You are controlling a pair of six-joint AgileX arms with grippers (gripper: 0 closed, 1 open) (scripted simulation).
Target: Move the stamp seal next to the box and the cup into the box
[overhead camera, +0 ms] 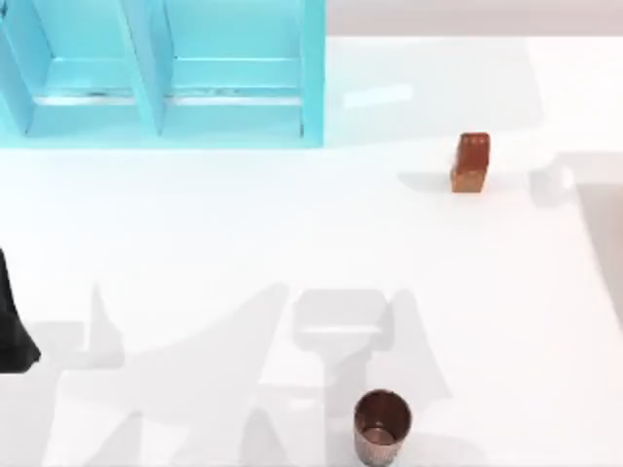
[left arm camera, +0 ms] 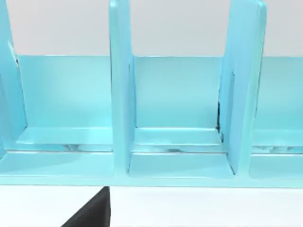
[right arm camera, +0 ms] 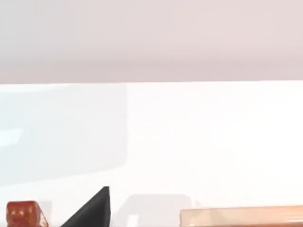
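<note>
The stamp seal [overhead camera: 471,162], a reddish-brown block with mottled orange faces, stands upright at the back right of the white table. It appears again in the right wrist view [right arm camera: 23,213], beside a black part of my right gripper [right arm camera: 90,212]. The cup [overhead camera: 382,426], copper-brown with a dark shiny inside, stands upright near the front edge, right of centre. The box [overhead camera: 161,73] is a light blue rack with upright dividers at the back left. My left gripper [overhead camera: 14,331] is parked at the table's left edge, far from both objects. Its wrist view faces the box [left arm camera: 175,109] head-on.
Grey shadows of the arms lie across the middle and front of the table [overhead camera: 243,243]. A pale orange strip [right arm camera: 241,216] runs along the edge of the right wrist view. Open white surface separates the box, the stamp seal and the cup.
</note>
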